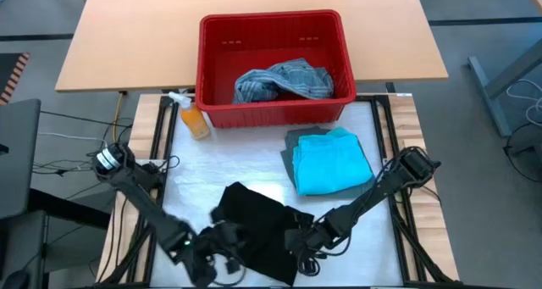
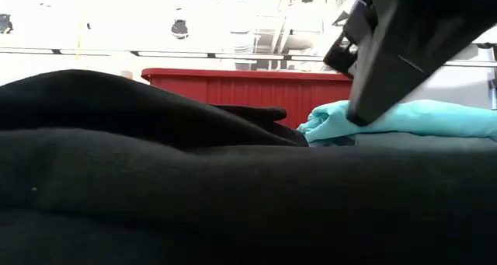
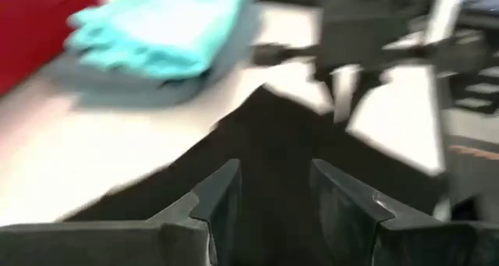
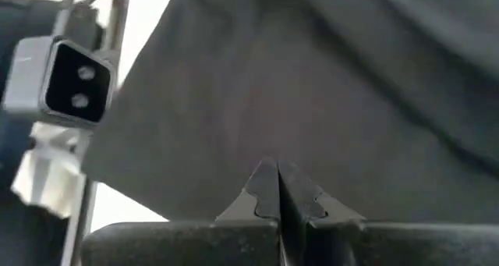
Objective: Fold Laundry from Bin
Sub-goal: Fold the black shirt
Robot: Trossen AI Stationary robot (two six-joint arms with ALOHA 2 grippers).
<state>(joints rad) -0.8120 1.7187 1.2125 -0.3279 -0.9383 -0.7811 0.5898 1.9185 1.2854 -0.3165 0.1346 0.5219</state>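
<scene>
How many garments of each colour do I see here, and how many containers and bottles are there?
Black garment: 1
Turquoise garment: 1
Grey-green garment, under the turquoise one: 1
Mottled blue-grey garment, in the bin: 1
Red bin: 1
Orange spray bottle: 1
Total: 6

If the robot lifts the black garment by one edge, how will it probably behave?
The black garment will likely hang limp: it already lies crumpled in soft folds on the table. It is probably light for its size, being thin cloth. It should not roll or tip, but may slide, because the table looks smooth.
</scene>
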